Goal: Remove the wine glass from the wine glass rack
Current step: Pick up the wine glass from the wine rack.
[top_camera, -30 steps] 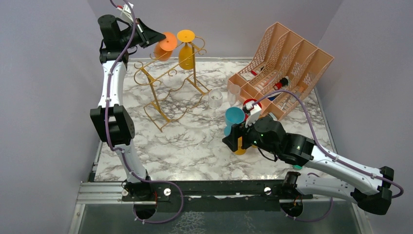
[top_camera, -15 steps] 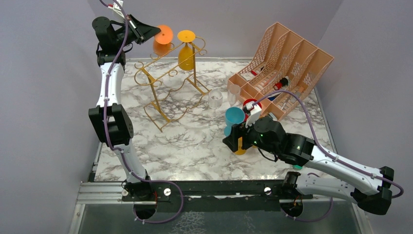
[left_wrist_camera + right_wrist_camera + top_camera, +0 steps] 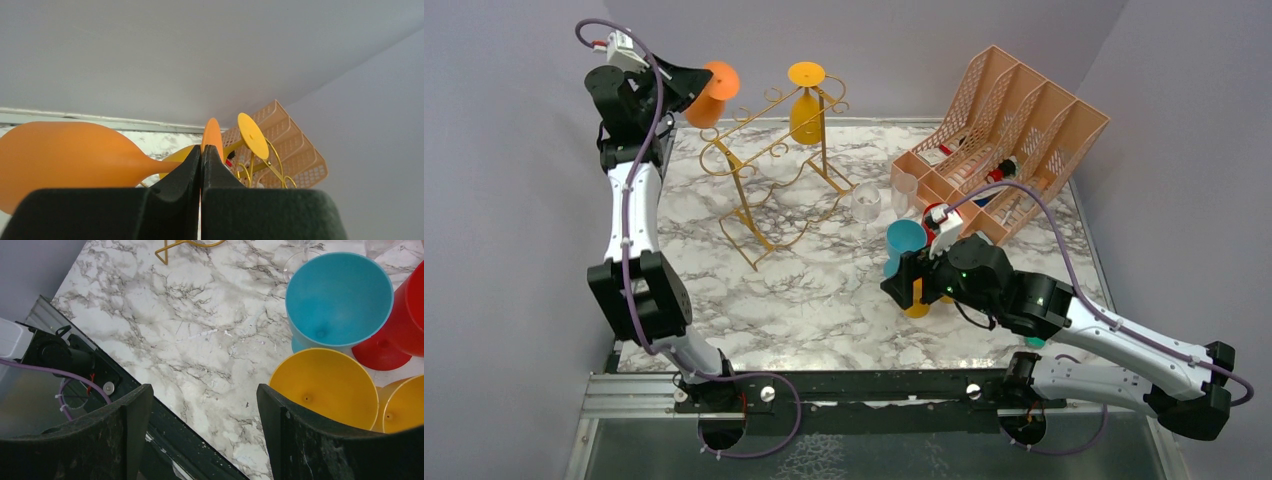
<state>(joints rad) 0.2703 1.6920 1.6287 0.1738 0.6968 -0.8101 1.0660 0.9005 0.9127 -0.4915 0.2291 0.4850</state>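
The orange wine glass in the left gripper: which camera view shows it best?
The left wrist view: the orange wine glass fills it, bowl, stem and edge-on foot, with the jaws closed on the stem. The top external view shows mainly its round foot beside the left gripper. The right wrist view does not show it.

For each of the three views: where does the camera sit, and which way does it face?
Top external: above and behind the bases, looking down at both arms and the gold rack.
Left wrist: faces the back wall; shut fingers pinch the orange glass.
Right wrist: looks down at upright cups; open fingers.
Shared: yellow glass.
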